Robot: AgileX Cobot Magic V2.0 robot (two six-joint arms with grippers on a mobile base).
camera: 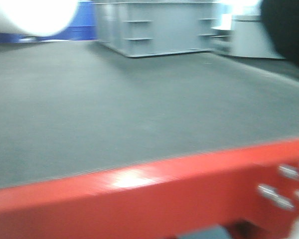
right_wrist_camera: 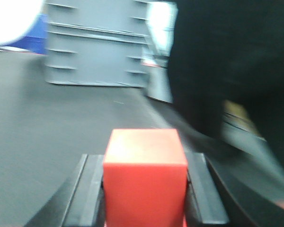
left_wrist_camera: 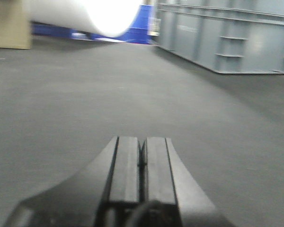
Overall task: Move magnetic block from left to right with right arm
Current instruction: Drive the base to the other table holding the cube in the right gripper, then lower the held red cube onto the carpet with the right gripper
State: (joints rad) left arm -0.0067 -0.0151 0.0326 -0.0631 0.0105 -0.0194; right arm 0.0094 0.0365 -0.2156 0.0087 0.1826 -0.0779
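Note:
The magnetic block (right_wrist_camera: 145, 175), a bright red cube, fills the lower middle of the right wrist view. My right gripper (right_wrist_camera: 144, 160) is shut on it, one black finger (right_wrist_camera: 91, 189) pressed to each side. It stands over a dark grey mat (right_wrist_camera: 47, 142). In the left wrist view my left gripper (left_wrist_camera: 142, 143) is shut with nothing between its fingers, well above the same grey mat (left_wrist_camera: 85, 94). Neither gripper nor the block shows in the blurred front view.
A grey plastic crate (camera: 154, 27) stands at the back of the mat. A bright white roll (camera: 35, 15) and something blue lie at the far left. A red frame (camera: 139, 199) with bolts borders the near edge. A dark shape (right_wrist_camera: 227, 71) looms at the right.

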